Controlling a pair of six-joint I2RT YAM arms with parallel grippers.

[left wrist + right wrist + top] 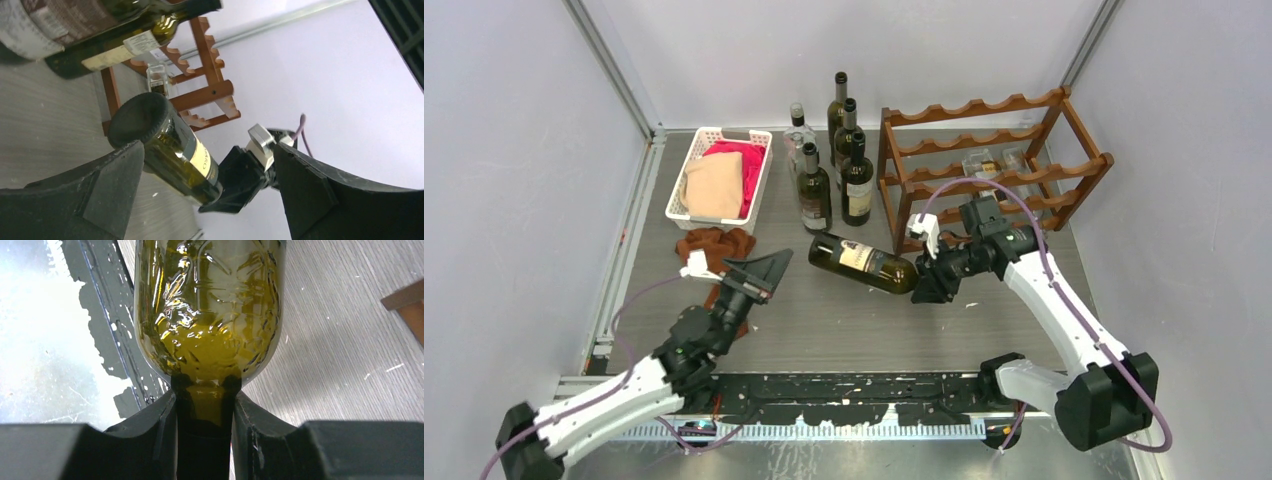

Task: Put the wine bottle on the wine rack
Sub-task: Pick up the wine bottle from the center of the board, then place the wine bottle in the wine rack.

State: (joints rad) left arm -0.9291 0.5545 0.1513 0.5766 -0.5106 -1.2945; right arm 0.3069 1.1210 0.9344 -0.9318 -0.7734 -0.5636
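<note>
right fingers (155, 432) gripped the neck of the wine bottle (859, 262), its body jutting out ahead of them. left fingers (102, 197) stood wide open, empty; bottle base just ahead, wine rack (994, 160) beyond.

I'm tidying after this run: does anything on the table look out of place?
A brown cloth lies crumpled on the table just outside the white basket, which holds the other cloths. One wine bottle is on its side, but the right gripper grips its neck, so nothing is spilled.

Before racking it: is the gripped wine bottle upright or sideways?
Sideways: the wine bottle is horizontal, its neck clamped in the right tool.
</note>
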